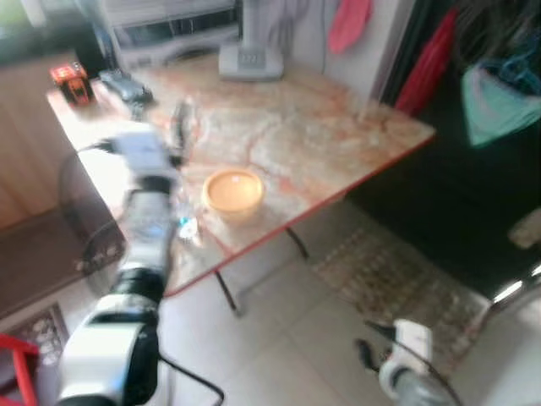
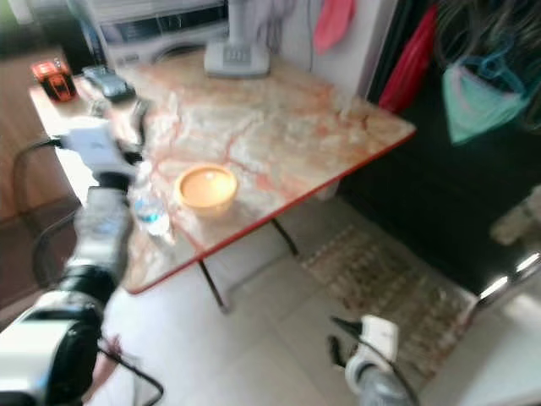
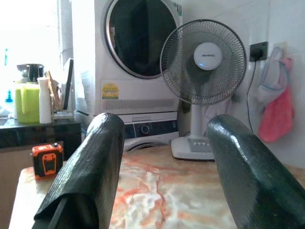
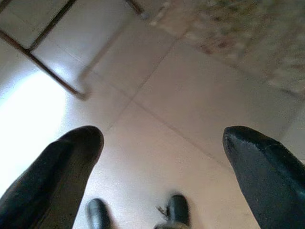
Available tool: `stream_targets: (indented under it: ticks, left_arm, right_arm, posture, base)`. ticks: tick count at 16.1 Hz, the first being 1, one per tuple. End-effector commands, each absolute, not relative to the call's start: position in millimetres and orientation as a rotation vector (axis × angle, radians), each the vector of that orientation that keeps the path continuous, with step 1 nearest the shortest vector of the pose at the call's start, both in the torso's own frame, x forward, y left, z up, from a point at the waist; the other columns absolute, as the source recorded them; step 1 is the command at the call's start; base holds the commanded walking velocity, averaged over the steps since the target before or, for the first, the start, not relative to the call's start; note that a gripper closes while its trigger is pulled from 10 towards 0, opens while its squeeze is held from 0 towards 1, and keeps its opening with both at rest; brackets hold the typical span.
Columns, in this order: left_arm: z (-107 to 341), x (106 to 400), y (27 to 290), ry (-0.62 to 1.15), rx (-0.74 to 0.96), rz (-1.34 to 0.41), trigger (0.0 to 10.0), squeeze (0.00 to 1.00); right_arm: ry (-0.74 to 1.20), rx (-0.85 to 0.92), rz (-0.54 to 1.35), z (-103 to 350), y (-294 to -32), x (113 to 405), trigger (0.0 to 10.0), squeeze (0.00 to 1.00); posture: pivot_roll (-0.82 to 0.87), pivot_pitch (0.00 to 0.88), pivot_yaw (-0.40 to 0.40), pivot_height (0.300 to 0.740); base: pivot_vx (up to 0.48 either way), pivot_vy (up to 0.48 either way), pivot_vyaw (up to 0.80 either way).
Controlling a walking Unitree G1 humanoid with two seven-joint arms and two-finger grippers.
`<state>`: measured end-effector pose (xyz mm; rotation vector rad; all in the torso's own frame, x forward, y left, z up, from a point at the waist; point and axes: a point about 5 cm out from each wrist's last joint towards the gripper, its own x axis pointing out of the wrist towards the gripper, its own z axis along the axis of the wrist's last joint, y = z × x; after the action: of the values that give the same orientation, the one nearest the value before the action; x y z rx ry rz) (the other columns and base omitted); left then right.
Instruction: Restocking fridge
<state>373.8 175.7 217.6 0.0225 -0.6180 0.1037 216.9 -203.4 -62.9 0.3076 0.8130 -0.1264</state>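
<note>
Pale floor tiles point(image 4: 157, 119) lie nearest, under the idle right gripper point(image 4: 162, 157), its fingers spread and empty. Farther left, the left gripper point(image 3: 162, 167) hovers released over the marble desk point(image 1: 338, 135) beside a water bottle point(image 2: 152, 211) and yellow bowl point(image 1: 232, 191); seemingly the fetching step, calling next for lowering onto the bottle.

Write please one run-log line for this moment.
left gripper: open, over marble table | right gripper: open, idle above floor | yellow bowl, water bottle: on table
</note>
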Motion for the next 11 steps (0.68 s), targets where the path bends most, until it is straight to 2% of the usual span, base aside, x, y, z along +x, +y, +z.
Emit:
stream_targets:
  ticks: [1, 3, 5, 8, 10, 11]
  left_arm:
    - [230, 374, 161, -0.669, 0.017, 0.062, 10.0, 0.0]
    - [234, 376, 157, -0.664, 0.038, 0.051, 10.0, 0.0]
    - [245, 378, 156, -0.67, -0.011, 0.07, 10.0, 0.0]
    - [279, 377, 151, -0.737, -0.028, 0.058, 10.0, 0.0]
    - [282, 385, 158, -0.618, -0.035, 0.122, 10.0, 0.0]
    - [279, 392, 160, -0.461, -0.038, 0.15, 10.0, 0.0]
  right_arm:
    - [0.808, 0.298, -0.164, -62, -217, 214, 10.0, 0.0]
    - [0.809, 0.298, -0.162, -62, -216, 214, 10.0, 0.0]
    - [0.815, 0.295, -0.157, -62, -216, 214, 10.0, 0.0]
    - [0.831, 0.271, -0.137, -64, -216, 211, 10.0, 0.0]
    - [0.84, 0.261, -0.125, -66, -214, 208, 10.0, 0.0]
    - [0.843, 0.263, -0.126, -67, -213, 206, 10.0, 0.0]
  posture:
    - [-0.11, 0.048, -0.011, 0.74]
    - [-0.11, 0.041, -0.013, 0.74]
    - [-0.11, 0.037, -0.01, 0.74]
    - [-0.09, 0.035, -0.011, 0.74]
    - [-0.09, 0.028, -0.009, 0.74]
    - [-0.09, 0.021, -0.007, 0.74]
  base:
    - [0.326, 0.0, 0.0]
    - [0.0, 0.0, 0.0]
    - [0.0, 0.0, 0.0]
    - [0.0, 0.0, 0.0]
    - [0.0, 0.0, 0.0]
    - [0.0, 0.0, 0.0]
